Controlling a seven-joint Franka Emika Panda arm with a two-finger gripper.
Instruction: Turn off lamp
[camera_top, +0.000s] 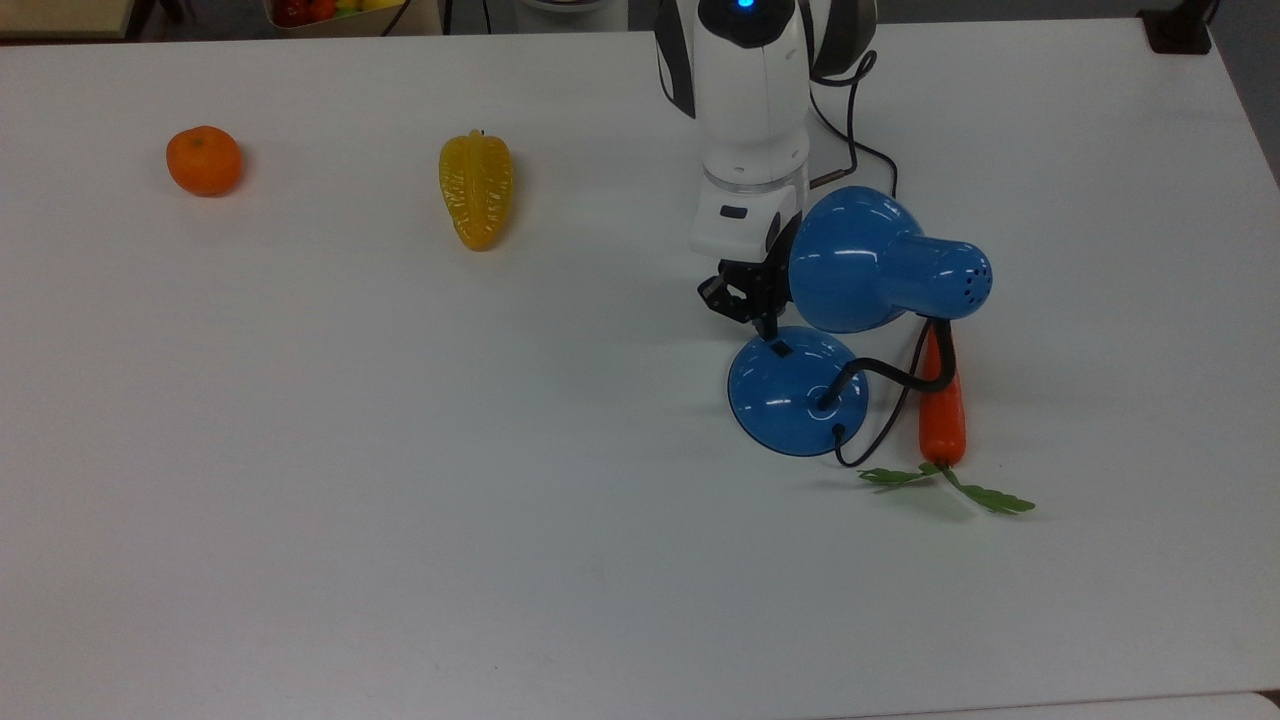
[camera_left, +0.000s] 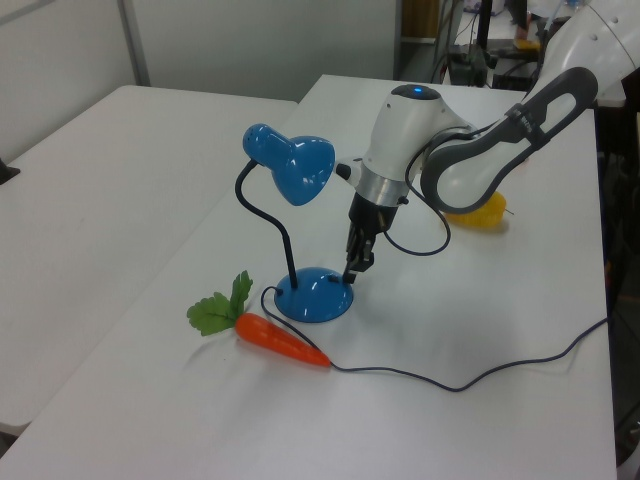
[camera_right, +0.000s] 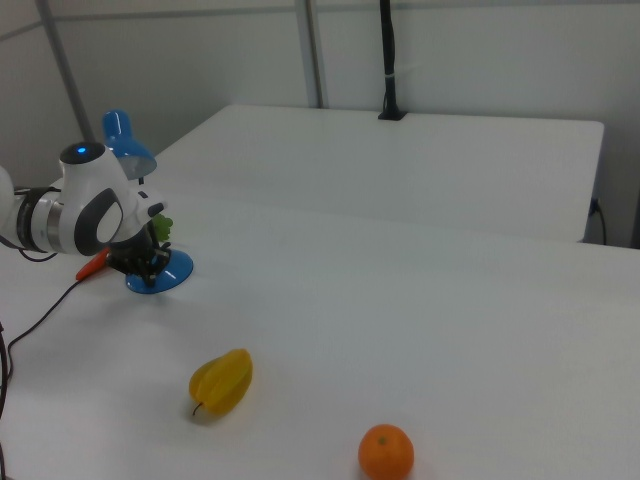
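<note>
The blue desk lamp (camera_top: 800, 392) stands on the white table (camera_top: 400, 450), toward the top view's right, and no light comes from its shade (camera_top: 860, 262). The small black switch (camera_top: 778, 349) sits on the far edge of the domed base. The gripper (camera_top: 765, 318) points down just above this switch, and its fingers look closed together with nothing between them. In the left view the gripper (camera_left: 354, 272) hangs just over the base's right edge. A carrot (camera_top: 941, 418) with green leaves lies just beside the base, on the top view's right. A yellow starfruit (camera_top: 476, 188) and an orange (camera_top: 204, 160) lie well apart, to the top view's left
</note>
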